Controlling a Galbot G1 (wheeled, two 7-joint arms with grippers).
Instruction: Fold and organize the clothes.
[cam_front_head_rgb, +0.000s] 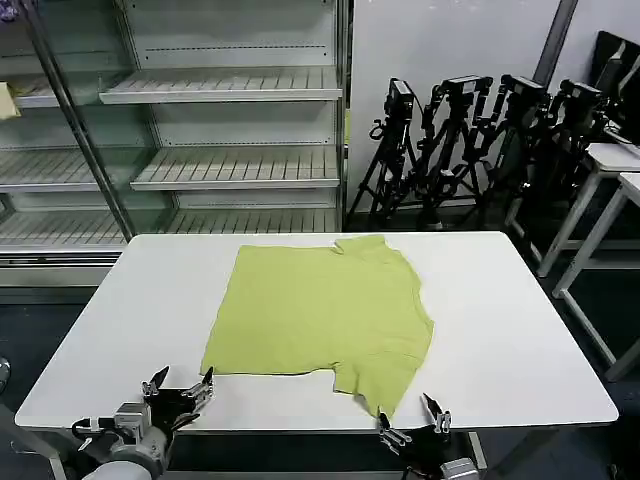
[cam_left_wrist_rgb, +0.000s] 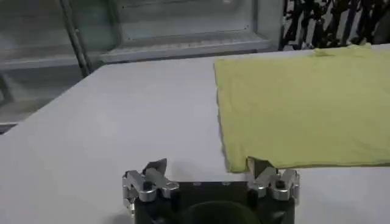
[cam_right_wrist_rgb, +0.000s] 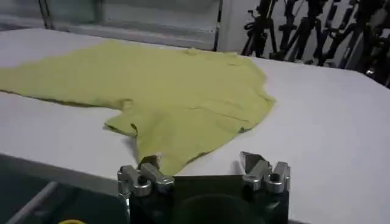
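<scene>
- L gripper (cam_front_head_rgb: 180, 388) sat at the table's near edge, fingers spread, nothing between them, just off the shirt's near-left corner.
- R gripper (cam_front_head_rgb: 414, 420) was at the near edge too, fingers apart, empty, by the tip of the near sleeve.
- 1 lime T-shirt (cam_front_head_rgb: 320, 315) lay flat mid-table, partly folded.
- 1 white table (cam_front_head_rgb: 510, 340); no readable writing or label seen.
- Behind: shelving (cam_front_head_rgb: 225, 130) & several tripods (cam_front_head_rgb: 480, 140).

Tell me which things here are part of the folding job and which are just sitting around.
Part of the job:
lime T-shirt, spread on the white table
left gripper, open at the near edge
right gripper, open by the shirt's near sleeve

Just around:
empty shelving
camera tripods
side tables
</scene>
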